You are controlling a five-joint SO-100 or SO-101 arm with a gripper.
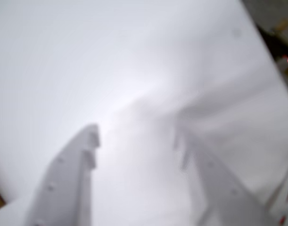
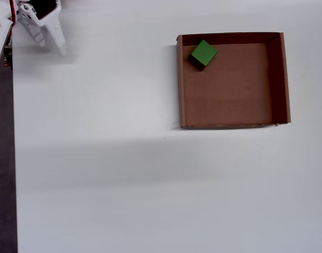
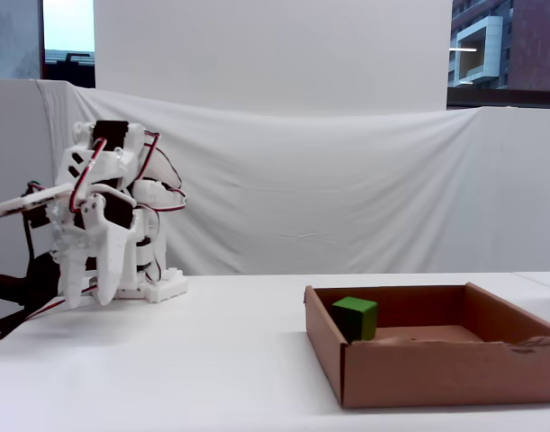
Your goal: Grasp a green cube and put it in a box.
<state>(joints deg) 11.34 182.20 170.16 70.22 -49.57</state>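
One big white table [image 2: 124, 174] fills most of the overhead view. It's plain and flat, w/ a dark strip of floor at the left edge.

Next biggest is the box [image 2: 277, 79], a brown cardboard tray w/ low walls. In the overhead view it sits on the table, right of the middle and toward the top. In the fixed view the box [image 3: 437, 371] is low on the right, w/ its near wall facing the camera.

The white arm [image 3: 103, 225] is folded up on the left in the fixed view, w/ red and black wires on it. It's well apart from the box.

The jaws [image 2: 51, 46] show in the top left corner of the overhead view, pointing down at the table. In the wrist view the jaws [image 1: 136, 136] are apart, w/ nothing between them, just blurry white table.

Smallest is the green cube [image 2: 204, 52]. It's inside the box, in the top left corner in the overhead view, turned a bit, near both walls. In the fixed view the green cube [image 3: 356, 317] rests on the box floor by the left wall.
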